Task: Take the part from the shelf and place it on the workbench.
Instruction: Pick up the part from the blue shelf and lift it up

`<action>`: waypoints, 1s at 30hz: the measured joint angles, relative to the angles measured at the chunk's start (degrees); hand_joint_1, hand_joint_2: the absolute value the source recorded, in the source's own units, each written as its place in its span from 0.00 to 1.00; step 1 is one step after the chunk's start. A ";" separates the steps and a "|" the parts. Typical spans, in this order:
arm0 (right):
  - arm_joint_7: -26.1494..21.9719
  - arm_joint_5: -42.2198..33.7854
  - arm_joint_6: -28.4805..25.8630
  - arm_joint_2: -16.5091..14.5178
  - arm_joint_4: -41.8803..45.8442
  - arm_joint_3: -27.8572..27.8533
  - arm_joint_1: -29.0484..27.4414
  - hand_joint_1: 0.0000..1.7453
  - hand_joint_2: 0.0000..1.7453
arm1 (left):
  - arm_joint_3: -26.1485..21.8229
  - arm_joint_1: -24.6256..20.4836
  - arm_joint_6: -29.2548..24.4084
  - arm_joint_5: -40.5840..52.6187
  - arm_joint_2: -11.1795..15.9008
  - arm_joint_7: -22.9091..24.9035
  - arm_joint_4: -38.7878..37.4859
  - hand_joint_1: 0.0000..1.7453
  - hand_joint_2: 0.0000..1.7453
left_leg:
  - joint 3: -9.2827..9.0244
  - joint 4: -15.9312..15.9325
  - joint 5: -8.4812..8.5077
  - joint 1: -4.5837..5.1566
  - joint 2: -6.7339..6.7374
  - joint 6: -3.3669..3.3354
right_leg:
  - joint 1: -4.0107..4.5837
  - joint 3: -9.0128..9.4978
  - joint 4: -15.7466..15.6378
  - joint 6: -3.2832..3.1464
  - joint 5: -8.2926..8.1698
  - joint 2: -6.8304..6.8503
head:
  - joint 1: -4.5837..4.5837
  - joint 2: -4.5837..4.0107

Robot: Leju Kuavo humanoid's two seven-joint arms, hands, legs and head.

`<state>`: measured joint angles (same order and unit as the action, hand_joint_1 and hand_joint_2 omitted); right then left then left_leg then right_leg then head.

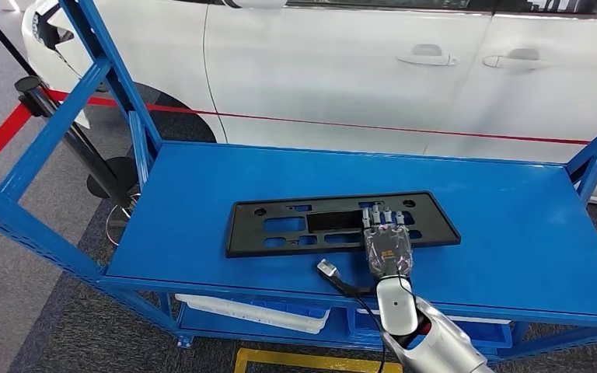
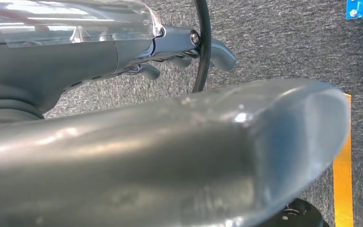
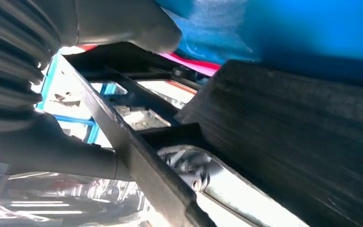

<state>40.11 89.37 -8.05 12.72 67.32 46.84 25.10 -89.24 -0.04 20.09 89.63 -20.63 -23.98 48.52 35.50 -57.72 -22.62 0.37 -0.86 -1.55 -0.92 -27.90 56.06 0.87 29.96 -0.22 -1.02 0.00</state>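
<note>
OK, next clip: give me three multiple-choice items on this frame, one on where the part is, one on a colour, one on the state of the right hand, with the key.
1. Where does the black part lie?
A. on the shelf's blue top deck
B. on the floor
C. on the lower deck

2. What colour is the shelf?
A. yellow
B. blue
C. grey

3. What is the right hand doing?
A. hanging beside the robot
B. holding the part high in the air
C. gripping the part's near edge

Key: 1 A, the head view shows the part on the top deck; 2 B, frame and deck are blue; 3 C, its fingers lie over the part's near edge, its thumb is under it, and that edge is raised off the deck.
</note>
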 joint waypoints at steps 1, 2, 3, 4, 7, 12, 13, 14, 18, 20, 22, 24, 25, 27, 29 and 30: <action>0.00 0.00 -0.17 0.01 0.21 0.00 -0.17 1.00 1.00 | 0.00 0.00 0.01 0.01 0.00 -0.01 0.00 0.00 0.00 | 0.00 0.00 0.00 0.00 0.00 0.00 | 0.00 0.00 0.00 0.00 0.00 0.00 | -0.01 0.00; 0.00 0.00 -0.36 0.03 0.41 -0.01 -0.31 1.00 1.00 | 0.00 0.01 0.01 0.01 0.00 -0.03 0.00 0.00 0.00 | 0.00 0.00 -0.01 0.00 0.00 0.00 | 0.00 -0.01 0.00 0.00 0.00 0.00 | -0.01 0.00; 0.00 0.00 -0.52 0.05 0.62 -0.01 -0.45 1.00 1.00 | 0.00 0.02 -0.02 0.01 0.00 -0.04 0.00 0.00 0.00 | 0.00 0.00 -0.01 0.00 0.00 0.01 | 0.00 -0.01 0.00 0.00 0.00 0.00 | -0.01 0.00; 0.00 0.00 -0.67 0.09 0.84 -0.02 -0.58 1.00 1.00 | 0.00 0.02 -0.06 0.01 0.00 -0.05 0.00 0.00 0.00 | 0.01 0.00 -0.01 0.00 0.00 0.01 | 0.00 -0.01 0.00 0.00 0.01 0.00 | -0.01 0.00; 0.00 0.00 -1.40 0.22 1.50 -0.04 -0.85 1.00 1.00 | 0.00 0.05 -0.23 0.01 0.00 -0.09 -0.01 0.00 0.00 | 0.01 0.00 -0.04 0.00 0.00 -0.02 | 0.00 -0.01 0.00 0.01 0.02 0.00 | -0.01 0.00; -0.02 0.00 -3.04 0.36 1.99 -0.07 -1.38 1.00 1.00 | 0.00 0.06 -0.22 0.01 0.00 -0.26 0.00 0.00 0.00 | 0.02 0.00 -0.08 0.00 0.00 -0.04 | 0.00 0.00 0.00 0.03 0.04 0.00 | -0.01 0.00; -0.02 0.00 -3.37 0.36 2.01 -0.07 -1.48 1.00 1.00 | 0.00 0.06 -0.21 0.01 0.00 -0.28 0.00 0.00 0.00 | 0.02 0.00 -0.08 0.00 0.00 -0.05 | 0.00 0.00 0.00 0.03 0.05 0.00 | -0.01 0.00; -0.02 0.00 -3.79 0.36 2.10 -0.07 -1.63 1.00 1.00 | 0.00 0.06 -0.19 0.01 0.00 -0.29 0.00 0.00 0.00 | 0.02 0.00 -0.09 0.00 -0.01 -0.06 | 0.00 0.00 0.00 0.03 0.05 0.01 | -0.01 0.00; -0.02 0.00 -5.69 0.33 3.39 -0.56 -3.14 1.00 1.00 | 0.00 0.09 -0.15 0.01 0.00 -0.19 0.00 0.00 0.00 | 0.07 0.00 -0.10 0.01 -0.03 -0.07 | 0.00 -0.01 0.00 0.03 0.07 0.03 | 0.01 -0.01; -0.77 -0.01 -7.02 0.03 5.01 -1.41 -4.69 1.00 1.00 | 0.00 0.08 -0.19 0.01 0.00 -0.07 0.00 0.00 0.00 | 0.12 0.00 -0.10 0.02 -0.04 -0.08 | 0.01 -0.03 0.00 0.03 0.07 0.03 | 0.01 0.00; -6.01 -0.09 -7.93 -1.87 8.38 -4.37 -7.34 1.00 1.00 | -0.03 0.09 -0.33 -0.16 0.00 0.27 -0.01 0.00 0.00 | 0.22 0.00 -0.10 0.02 -0.07 -0.08 | 0.03 -0.09 0.01 0.02 0.07 0.03 | 0.02 0.00; -17.49 -0.13 -6.96 -6.34 13.59 -10.94 -10.52 1.00 1.00 | -0.13 0.06 -0.51 -0.48 0.00 0.77 -0.02 0.00 0.00 | 0.30 0.00 -0.12 0.02 -0.08 -0.06 | 0.06 -0.20 0.02 0.02 0.07 -0.01 | -0.02 0.00; -23.14 -0.10 -6.04 -9.02 16.13 -14.70 -11.72 1.00 1.00 | -0.19 0.00 -0.57 -0.60 0.00 0.92 -0.02 0.00 0.00 | 0.31 0.00 -0.12 0.02 -0.10 -0.05 | 0.07 -0.24 0.02 0.01 0.10 0.02 | -0.03 0.00; -30.08 -1.48 -4.60 -13.48 20.23 -20.79 -12.85 1.00 1.00 | -0.26 -0.11 -0.64 -1.00 0.00 1.19 -0.02 0.00 0.00 | 0.25 0.00 -0.12 -0.02 -0.26 -0.04 | 0.06 -0.15 0.01 -0.03 0.23 0.27 | -0.03 0.00; -33.34 -8.30 -2.30 -16.97 22.96 -25.51 -13.00 1.00 1.00 | -0.30 -0.04 -0.86 -2.15 -0.01 1.70 -0.02 0.00 0.00 | 0.22 0.02 -0.13 -0.04 -0.45 -0.04 | 0.07 -0.02 0.02 -0.08 0.35 0.50 | 0.01 0.00; -35.06 -14.23 -0.22 -18.85 24.15 -27.93 -12.91 1.00 1.00 | -0.34 0.01 -1.09 -2.88 -0.01 1.89 -0.02 0.00 0.00 | 0.23 0.03 -0.13 -0.03 -0.48 -0.03 | 0.07 -0.02 0.02 -0.09 0.36 0.49 | 0.02 0.00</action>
<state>5.05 75.14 -8.28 -6.13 91.47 18.91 12.19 -89.58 -0.03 19.00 86.75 -20.64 -22.10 48.50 35.73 -57.70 -22.75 0.33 -1.34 -1.58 -0.85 -27.92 56.08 0.78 30.32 0.27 -0.99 0.00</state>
